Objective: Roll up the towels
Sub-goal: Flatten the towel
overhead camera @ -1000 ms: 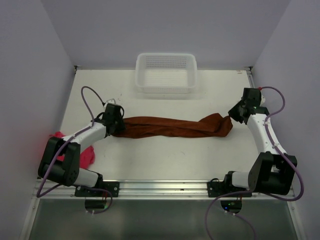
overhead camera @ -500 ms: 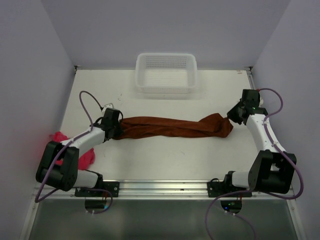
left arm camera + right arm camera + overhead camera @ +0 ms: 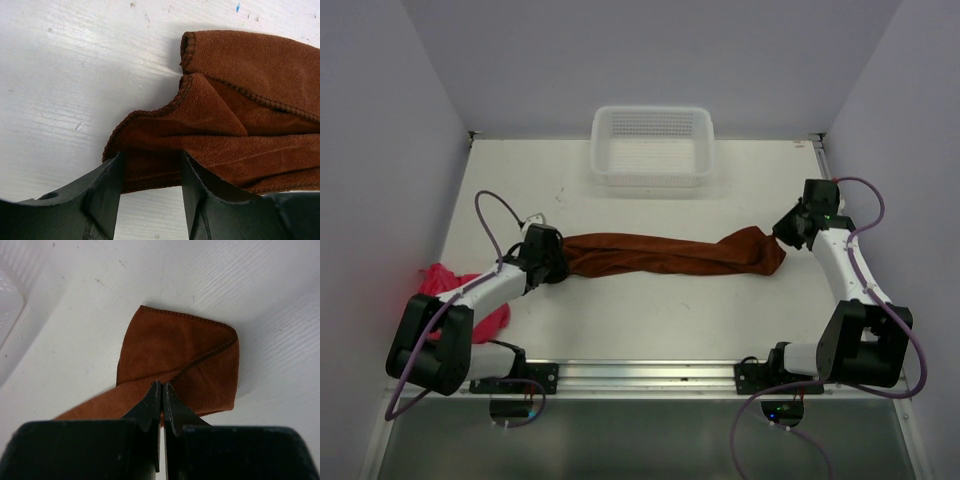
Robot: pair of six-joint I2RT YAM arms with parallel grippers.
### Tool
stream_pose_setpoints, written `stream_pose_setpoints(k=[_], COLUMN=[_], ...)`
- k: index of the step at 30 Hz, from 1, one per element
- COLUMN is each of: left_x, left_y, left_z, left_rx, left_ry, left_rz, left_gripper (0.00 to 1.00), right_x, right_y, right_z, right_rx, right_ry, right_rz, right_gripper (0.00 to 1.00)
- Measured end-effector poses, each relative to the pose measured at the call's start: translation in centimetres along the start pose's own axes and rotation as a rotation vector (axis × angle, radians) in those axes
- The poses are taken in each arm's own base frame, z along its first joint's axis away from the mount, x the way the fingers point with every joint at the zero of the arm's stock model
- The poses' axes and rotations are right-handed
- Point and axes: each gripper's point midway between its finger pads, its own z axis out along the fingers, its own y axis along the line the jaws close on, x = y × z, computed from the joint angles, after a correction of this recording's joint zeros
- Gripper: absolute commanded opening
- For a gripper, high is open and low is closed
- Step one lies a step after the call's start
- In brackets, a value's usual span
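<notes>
table (image 3: 650, 320) white, scuffed, brown towel (image 3: 660, 255) across mid, pale lilac walls (image 3: 650, 60)

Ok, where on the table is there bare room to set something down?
Two bare strips: between the basket and the brown towel, and between that towel and the near rail. The far corners either side of the basket are free. Crowded: the near-left corner, where the pink towel lies under the left arm; the right arm fills the right edge.
</notes>
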Motion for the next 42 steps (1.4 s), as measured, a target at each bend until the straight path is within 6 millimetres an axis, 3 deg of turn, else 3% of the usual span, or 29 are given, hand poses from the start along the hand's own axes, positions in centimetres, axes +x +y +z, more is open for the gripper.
stream_pose_setpoints(k=[2, 6, 8, 9, 10, 16, 20, 27, 34, 38, 40, 41, 42], left_x=[0.0, 0.3, 0.5, 0.5, 0.6, 1.5, 2.8, 2.7, 6.2, 6.9, 7.4, 7.6, 7.8], left_y=[-0.1, -0.2, -0.3, -0.3, -0.4, -0.8, -0.9, -2.4, -1.9, -2.5, -2.8, -2.9, -3.0], left_z=[0.0, 0.1, 0.2, 0.2, 0.2, -0.5, -2.2, -4.9, -4.9, -5.5, -5.8, -6.0, -6.1], left_rx=[0.006, 0.018, 0.024, 0.031, 0.040, 0.106, 0.174, 0.304, 0.333, 0.363, 0.375, 0.379, 0.384], left_ry=[-0.002, 0.004, 0.006, 0.005, 0.003, -0.002, 0.009, -0.016, 0.087, 0.108, 0.118, 0.125, 0.131], left_rz=[-0.001, -0.010, -0.014, -0.018, -0.023, -0.053, -0.080, -0.108, -0.120, -0.097, -0.079, -0.070, -0.056], left_gripper=[0.48, 0.18, 0.10, 0.01, 0.00, 0.00, 0.00, 0.00, 0.00, 0.01, 0.09, 0.29, 0.39], right_x=[0.0, 0.0, -0.1, -0.1, -0.1, -0.2, -0.2, -0.2, 0.0, 0.0, 0.1, 0.1, 0.1], right_y=[0.0, 0.0, 0.0, 0.0, 0.0, -0.1, 0.0, -0.1, 0.2, 0.2, 0.1, 0.1, 0.1], right_z=[0.0, -0.1, -0.1, -0.1, -0.1, -0.1, -0.2, -0.2, -0.2, -0.1, 0.0, 0.0, 0.1], right_rx=[-0.001, -0.002, -0.002, -0.002, -0.002, -0.003, -0.006, -0.005, -0.021, -0.019, -0.018, -0.016, -0.017], right_ry=[-0.001, -0.001, -0.002, -0.002, -0.002, -0.004, -0.006, -0.006, 0.008, 0.011, 0.015, 0.016, 0.016], right_rz=[0.000, 0.000, 0.001, 0.002, 0.002, 0.005, 0.005, 0.006, 0.009, 0.010, 0.010, 0.010, 0.010], right_gripper=[0.00, 0.00, 0.00, 0.00, 0.00, 0.00, 0.00, 0.00, 0.00, 0.00, 0.00, 0.00, 0.00])
